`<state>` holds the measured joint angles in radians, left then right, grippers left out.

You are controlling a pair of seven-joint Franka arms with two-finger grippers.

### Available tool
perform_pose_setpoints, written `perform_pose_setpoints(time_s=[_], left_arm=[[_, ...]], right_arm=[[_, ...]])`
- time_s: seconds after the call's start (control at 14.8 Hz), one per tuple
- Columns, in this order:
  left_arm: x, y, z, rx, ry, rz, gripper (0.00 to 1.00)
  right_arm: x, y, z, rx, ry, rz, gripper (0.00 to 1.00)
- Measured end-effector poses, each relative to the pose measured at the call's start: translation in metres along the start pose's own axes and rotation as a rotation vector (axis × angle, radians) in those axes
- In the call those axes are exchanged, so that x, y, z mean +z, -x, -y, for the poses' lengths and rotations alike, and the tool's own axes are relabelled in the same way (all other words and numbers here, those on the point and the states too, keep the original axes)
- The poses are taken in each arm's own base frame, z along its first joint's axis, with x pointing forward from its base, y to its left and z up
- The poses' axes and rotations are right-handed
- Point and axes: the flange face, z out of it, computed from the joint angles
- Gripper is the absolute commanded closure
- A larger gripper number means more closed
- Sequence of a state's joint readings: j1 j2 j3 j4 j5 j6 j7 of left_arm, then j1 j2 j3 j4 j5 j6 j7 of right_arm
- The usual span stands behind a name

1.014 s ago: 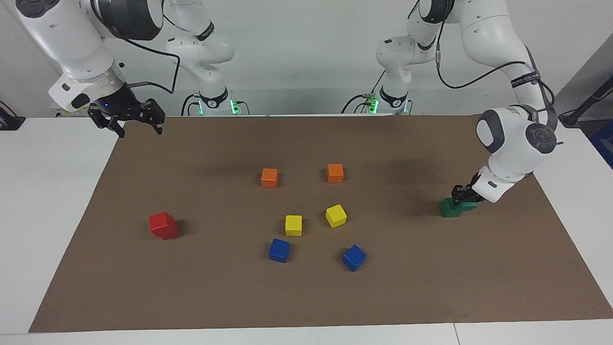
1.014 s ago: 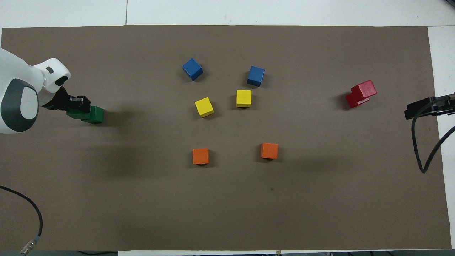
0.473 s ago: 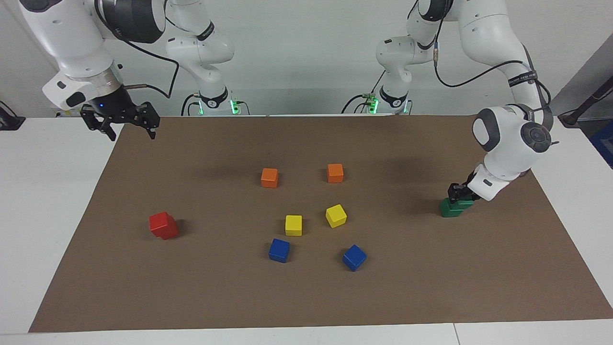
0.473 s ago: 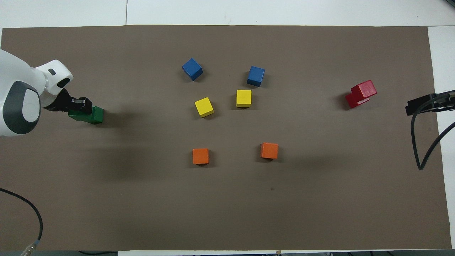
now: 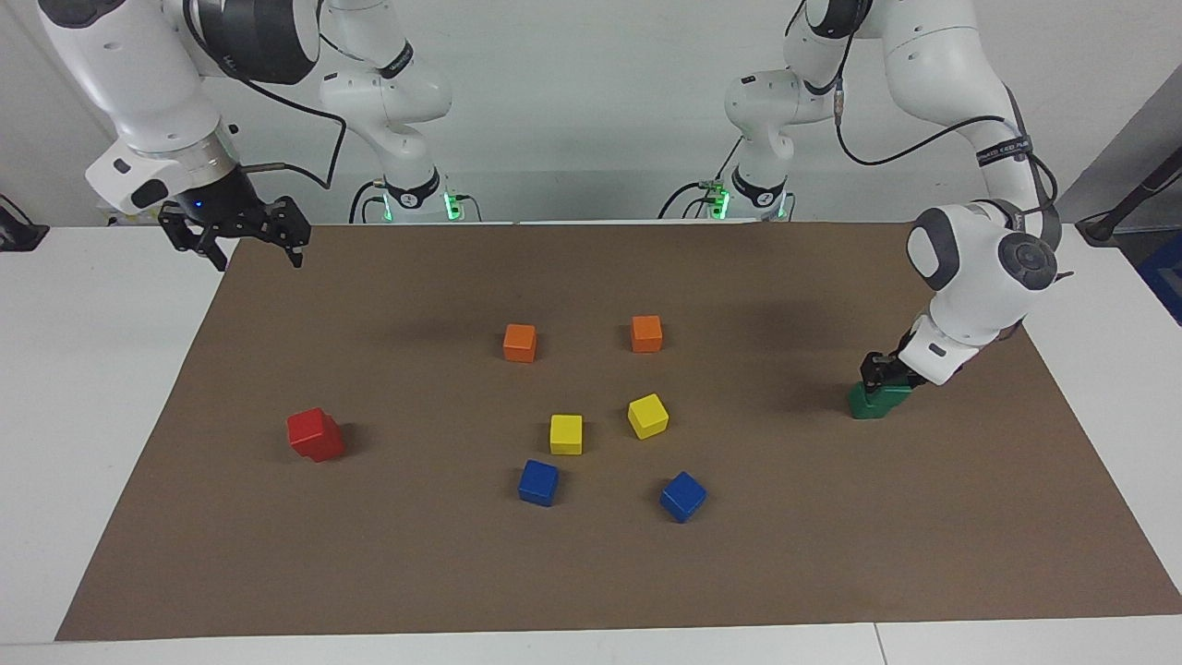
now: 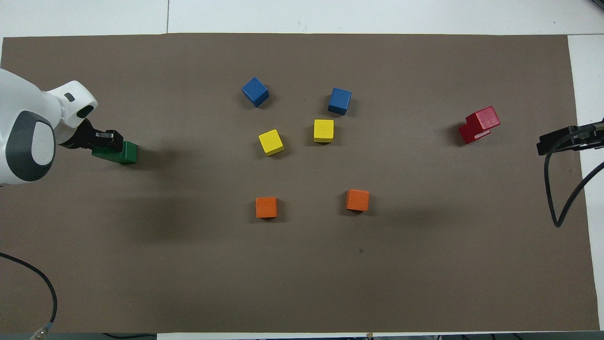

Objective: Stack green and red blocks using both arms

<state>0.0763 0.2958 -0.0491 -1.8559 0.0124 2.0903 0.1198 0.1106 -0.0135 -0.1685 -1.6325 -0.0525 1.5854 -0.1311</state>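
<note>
Left gripper (image 5: 885,371) low at green blocks (image 5: 873,400), left arm's end of counter (image 5: 591,573); upper block sits offset toward that arm; grip unclear (cannot tell). Right gripper (image 5: 242,231) open, waiting over mat edge. Red blocks (image 5: 315,434) stacked, skewed.
</note>
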Motion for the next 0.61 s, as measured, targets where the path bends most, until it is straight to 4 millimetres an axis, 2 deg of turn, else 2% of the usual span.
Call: perform_pose_setpoints(time_s=[0.14, 0.27, 0.41, 0.61], left_arm=[[0.001, 0.0, 0.0, 0.0, -0.001, -0.008, 0.0], [-0.015, -0.001, 0.0, 0.0, -0.005, -0.035, 0.0], [-0.05, 0.007, -0.001, 0.0, -0.01, -0.052, 0.0], [-0.12, 0.037, -0.006, -0.001, -0.016, -0.046, 0.0]], right_arm=[[0.0, 0.0, 0.0, 0.0, 0.0, 0.001, 0.0], [0.0, 0.0, 0.0, 0.0, 0.0, 0.001, 0.0], [0.0, 0.0, 0.001, -0.002, 0.0, 0.001, 0.0], [0.0, 0.0, 0.002, -0.003, -0.001, 0.001, 0.0]])
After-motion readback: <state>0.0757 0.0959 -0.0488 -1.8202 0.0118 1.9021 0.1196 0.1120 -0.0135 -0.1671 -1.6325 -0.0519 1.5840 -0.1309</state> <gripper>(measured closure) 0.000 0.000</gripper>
